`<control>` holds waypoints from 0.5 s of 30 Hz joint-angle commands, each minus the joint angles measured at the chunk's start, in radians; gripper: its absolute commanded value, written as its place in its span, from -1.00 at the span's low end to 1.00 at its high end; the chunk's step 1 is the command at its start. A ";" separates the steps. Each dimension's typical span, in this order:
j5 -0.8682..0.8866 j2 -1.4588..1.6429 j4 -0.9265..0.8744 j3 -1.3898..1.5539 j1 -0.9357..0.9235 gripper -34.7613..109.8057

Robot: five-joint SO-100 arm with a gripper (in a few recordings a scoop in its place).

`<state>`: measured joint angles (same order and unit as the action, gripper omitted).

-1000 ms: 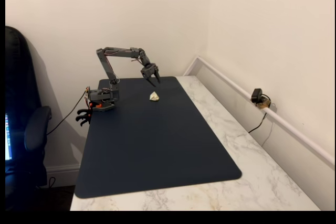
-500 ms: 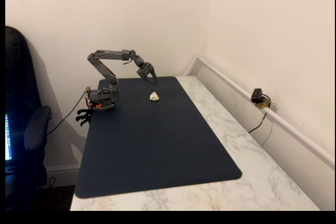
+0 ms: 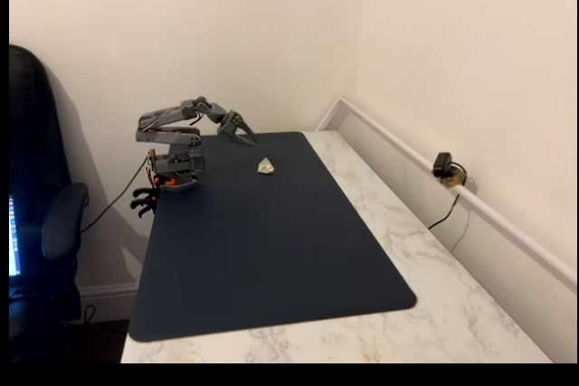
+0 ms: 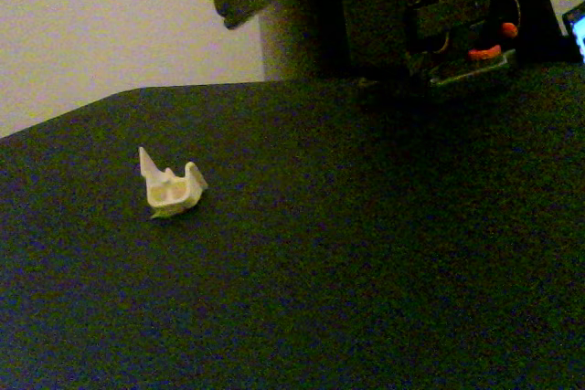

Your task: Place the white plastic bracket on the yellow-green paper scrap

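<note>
Yellow-green paper scrap [image 4: 161, 214] edges white plastic bracket [image 4: 170, 186].

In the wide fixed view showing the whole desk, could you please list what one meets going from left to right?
Office chair → robot base → hand → white plastic bracket → small webcam.

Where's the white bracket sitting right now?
In both fixed views the white plastic bracket rests on the dark mat near its far edge, below and right of the raised gripper.
</note>
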<state>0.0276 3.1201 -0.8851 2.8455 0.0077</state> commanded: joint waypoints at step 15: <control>0.006 0.183 -0.156 0.091 0.048 -0.52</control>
<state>0.0245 3.2612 -0.9971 2.9422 0.0383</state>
